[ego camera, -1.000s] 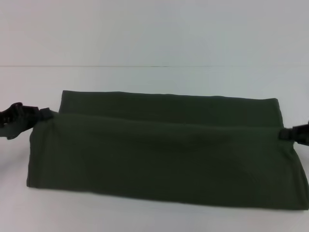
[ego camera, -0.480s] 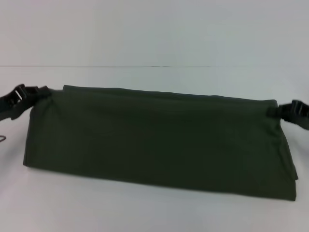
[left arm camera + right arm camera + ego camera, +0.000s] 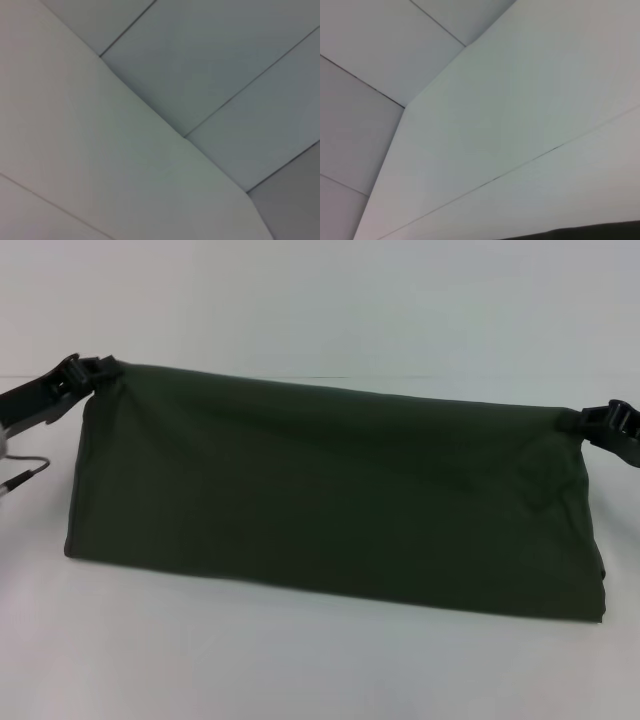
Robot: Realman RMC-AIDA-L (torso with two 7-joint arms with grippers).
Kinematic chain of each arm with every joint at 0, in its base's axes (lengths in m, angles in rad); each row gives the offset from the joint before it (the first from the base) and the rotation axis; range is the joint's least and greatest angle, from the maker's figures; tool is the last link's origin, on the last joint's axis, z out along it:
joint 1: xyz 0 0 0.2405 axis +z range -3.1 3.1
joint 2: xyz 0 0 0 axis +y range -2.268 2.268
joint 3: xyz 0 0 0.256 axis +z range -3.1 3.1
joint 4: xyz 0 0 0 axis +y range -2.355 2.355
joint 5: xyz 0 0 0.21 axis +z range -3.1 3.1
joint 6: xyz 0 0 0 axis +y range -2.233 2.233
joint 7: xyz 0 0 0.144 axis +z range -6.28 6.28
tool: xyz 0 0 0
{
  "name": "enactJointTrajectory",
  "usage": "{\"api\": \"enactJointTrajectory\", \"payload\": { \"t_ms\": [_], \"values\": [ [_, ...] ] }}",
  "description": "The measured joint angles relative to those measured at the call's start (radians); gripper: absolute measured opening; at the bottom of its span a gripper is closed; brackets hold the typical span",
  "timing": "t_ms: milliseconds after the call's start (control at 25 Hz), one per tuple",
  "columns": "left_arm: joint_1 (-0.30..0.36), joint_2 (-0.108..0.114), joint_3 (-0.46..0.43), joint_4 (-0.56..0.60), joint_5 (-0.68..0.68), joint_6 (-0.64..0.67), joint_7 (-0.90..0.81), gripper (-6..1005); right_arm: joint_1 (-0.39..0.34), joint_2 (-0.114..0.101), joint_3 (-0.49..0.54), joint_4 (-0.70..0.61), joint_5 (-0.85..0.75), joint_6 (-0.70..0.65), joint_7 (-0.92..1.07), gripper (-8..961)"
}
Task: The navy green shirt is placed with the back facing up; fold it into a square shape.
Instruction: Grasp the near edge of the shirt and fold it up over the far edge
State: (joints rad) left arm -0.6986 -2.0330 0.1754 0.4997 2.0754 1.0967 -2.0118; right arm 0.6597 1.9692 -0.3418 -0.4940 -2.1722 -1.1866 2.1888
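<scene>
The navy green shirt (image 3: 330,500) is a wide dark olive band of cloth, lifted along its far edge and hanging down to the white table (image 3: 300,670) in the head view. My left gripper (image 3: 100,370) is shut on its upper left corner. My right gripper (image 3: 572,422) is shut on its upper right corner, a little lower than the left. The cloth is stretched taut between them, and its lower edge rests on the table. A dark sliver of the shirt (image 3: 580,234) shows in the right wrist view.
Both wrist views show the pale panelled walls and ceiling of the enclosure. A thin cable loop (image 3: 25,472) hangs under my left arm at the left edge. The table's far edge (image 3: 300,377) runs behind the shirt.
Both grippers have risen and moved away from me, carrying the shirt's upper edge with them. The far layer seen earlier is now covered by the lifted cloth.
</scene>
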Motion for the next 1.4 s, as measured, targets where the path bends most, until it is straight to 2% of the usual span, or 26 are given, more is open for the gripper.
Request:
{"api": "enactJointTrajectory", "payload": {
  "t_ms": [120,400,600,800,1040,1240,1400],
  "values": [
    [-0.025,-0.021,-0.001,0.0,-0.007,-0.083,0.046,114,0.002,0.017,-0.004,0.003,0.008,0.049,-0.031,79],
    [-0.067,-0.09,0.0,-0.003,-0.057,-0.257,0.215,118,0.008,0.068,-0.005,0.006,0.017,0.181,-0.094,82],
    [-0.087,-0.125,0.0,-0.028,-0.132,-0.34,0.354,120,0.013,0.094,-0.005,0.02,0.069,0.256,-0.161,85],
    [-0.095,-0.129,0.001,-0.094,-0.266,-0.365,0.54,123,0.014,0.111,-0.005,0.043,0.143,0.298,-0.266,87],
    [-0.096,-0.131,-0.002,-0.183,-0.451,-0.362,0.81,126,0.022,0.116,-0.005,0.078,0.187,0.346,-0.342,90],
    [-0.087,-0.131,-0.006,-0.216,-0.554,-0.359,0.896,128,0.023,0.117,-0.005,0.104,0.241,0.35,-0.387,281],
    [-0.08,-0.131,-0.002,-0.218,-0.571,-0.357,0.912,130,0.017,0.117,-0.005,0.108,0.275,0.342,-0.419,449]
  ]
}}
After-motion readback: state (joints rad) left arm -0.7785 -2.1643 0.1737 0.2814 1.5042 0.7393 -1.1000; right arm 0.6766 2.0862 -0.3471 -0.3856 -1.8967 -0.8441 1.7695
